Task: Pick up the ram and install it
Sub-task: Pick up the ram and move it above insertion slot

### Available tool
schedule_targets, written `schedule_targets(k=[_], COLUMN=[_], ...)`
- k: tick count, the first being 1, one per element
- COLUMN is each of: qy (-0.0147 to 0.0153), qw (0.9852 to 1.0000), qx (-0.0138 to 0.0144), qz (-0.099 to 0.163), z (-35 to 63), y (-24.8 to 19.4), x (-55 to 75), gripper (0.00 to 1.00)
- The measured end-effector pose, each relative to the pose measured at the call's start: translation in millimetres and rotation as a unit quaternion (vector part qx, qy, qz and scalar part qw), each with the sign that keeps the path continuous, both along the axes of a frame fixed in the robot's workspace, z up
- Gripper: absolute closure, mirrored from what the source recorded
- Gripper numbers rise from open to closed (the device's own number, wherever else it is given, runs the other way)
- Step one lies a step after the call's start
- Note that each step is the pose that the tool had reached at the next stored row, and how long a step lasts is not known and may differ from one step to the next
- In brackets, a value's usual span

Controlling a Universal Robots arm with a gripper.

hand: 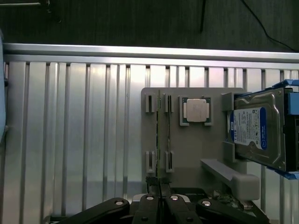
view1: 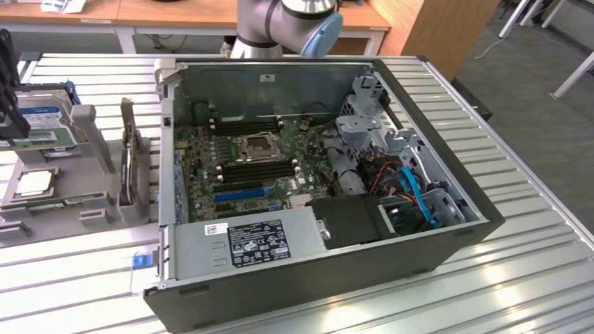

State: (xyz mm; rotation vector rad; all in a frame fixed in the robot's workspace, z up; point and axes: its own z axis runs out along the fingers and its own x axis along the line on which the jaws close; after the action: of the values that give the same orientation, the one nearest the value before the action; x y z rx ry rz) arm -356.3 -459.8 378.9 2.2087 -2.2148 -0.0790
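The ram (hand: 159, 135) is a slim green stick held above the slotted clips of a grey holder plate (hand: 187, 154). In the exterior view the ram (view1: 65, 202) hangs above the holder (view1: 55, 209) at that view's left, outside the computer case. My gripper (hand: 160, 187) holds the ram, in line with its length. Its black fingers (hand: 149, 207) are closed on the ram. The dark gripper body (view1: 7, 90) shows at the exterior view's left edge, over the holder.
On the same holder sit a square silver processor chip (hand: 196, 110) and a blue-and-silver hard drive (hand: 257, 133) standing upright. The open computer case (view1: 446, 243) lies on the ribbed metal table (hand: 70, 140). Its motherboard has black memory slots (view1: 255, 170) near the processor socket (view1: 255, 146).
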Motion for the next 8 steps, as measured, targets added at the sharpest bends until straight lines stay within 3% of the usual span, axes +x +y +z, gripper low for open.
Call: schedule_targets(k=[8], qy=[0.0001], qw=[1.0000], qx=[-0.0001], qz=[0.000], z=[1.0], y=[0.0], x=[0.1], gripper=[0.89])
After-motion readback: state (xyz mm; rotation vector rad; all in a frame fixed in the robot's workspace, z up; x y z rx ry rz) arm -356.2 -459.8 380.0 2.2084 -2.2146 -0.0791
